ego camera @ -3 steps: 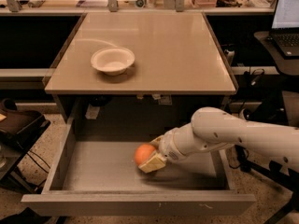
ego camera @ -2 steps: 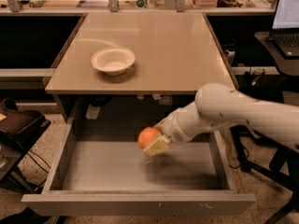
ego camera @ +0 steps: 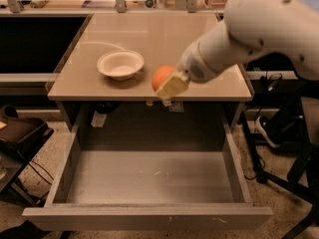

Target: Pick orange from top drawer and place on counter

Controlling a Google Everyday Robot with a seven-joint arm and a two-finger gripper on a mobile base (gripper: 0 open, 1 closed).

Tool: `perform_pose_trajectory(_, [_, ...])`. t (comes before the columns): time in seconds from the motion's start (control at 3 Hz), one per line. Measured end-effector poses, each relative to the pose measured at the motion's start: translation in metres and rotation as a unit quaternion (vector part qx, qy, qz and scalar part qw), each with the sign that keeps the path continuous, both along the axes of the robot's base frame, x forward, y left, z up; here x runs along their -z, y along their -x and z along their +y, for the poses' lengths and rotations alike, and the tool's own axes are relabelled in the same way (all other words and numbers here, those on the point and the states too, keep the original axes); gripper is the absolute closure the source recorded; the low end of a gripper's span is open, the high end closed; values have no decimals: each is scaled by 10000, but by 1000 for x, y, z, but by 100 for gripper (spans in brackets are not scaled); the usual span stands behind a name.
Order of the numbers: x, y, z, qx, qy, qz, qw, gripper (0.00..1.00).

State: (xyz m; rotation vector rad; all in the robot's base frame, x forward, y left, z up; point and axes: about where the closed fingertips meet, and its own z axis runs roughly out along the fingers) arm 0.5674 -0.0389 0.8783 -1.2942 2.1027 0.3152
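The orange (ego camera: 160,77) is held in my gripper (ego camera: 166,83), whose pale fingers are shut around it. It hangs in the air at the front edge of the beige counter (ego camera: 164,39), just right of the white bowl (ego camera: 120,64). My white arm reaches in from the upper right. The grey top drawer (ego camera: 149,177) is pulled fully open below, and its flat bottom shows nothing inside.
The white bowl stands on the counter's left middle. A dark bag (ego camera: 20,133) sits on a small black table at the left. A chair base and cables (ego camera: 279,148) are at the right. Shelving with small items runs along the back.
My gripper has lifted the orange out of the drawer and up to the level of the counter's front edge. The drawer has stayed open.
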Motion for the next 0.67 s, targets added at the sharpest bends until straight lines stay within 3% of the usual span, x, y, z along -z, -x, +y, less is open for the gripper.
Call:
perform_pose_trajectory(0.33, [-28, -8, 1, 213, -104, -111, 9997, 100])
perform_pose_trajectory(0.67, [-21, -9, 0, 180, -161, -58, 9997, 100])
